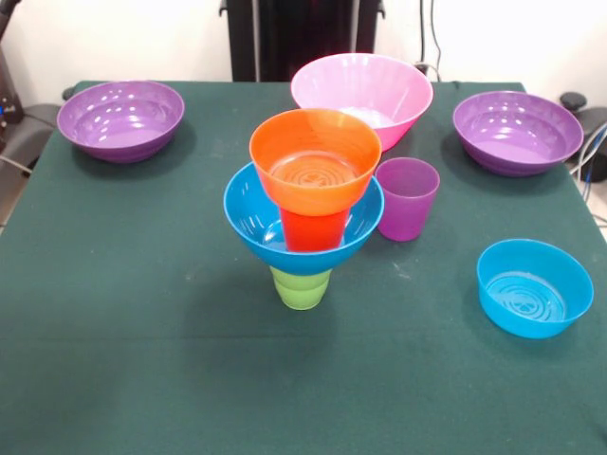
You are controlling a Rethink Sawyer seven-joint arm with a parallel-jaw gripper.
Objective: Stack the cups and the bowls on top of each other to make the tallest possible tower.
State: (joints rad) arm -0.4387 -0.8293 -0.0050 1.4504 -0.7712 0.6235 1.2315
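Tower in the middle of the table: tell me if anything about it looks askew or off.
The tower looks top-heavy: wide medium blue bowl balanced on narrow green cup, then red cup and small orange bowl. Upper pieces seem slightly off-centre to the picture's right. Nothing spilled or damaged.

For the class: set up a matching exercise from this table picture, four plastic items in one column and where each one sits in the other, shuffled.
Items
1. small orange plastic bowl
2. green stepped plastic cup
3. large pink plastic bowl
4. purple plastic tumbler

Places
A. bottom of the tower
B. beside the tower, on the cloth
C. top of the tower
D. behind the tower, near the far edge

Pairs: 1-C, 2-A, 3-D, 4-B
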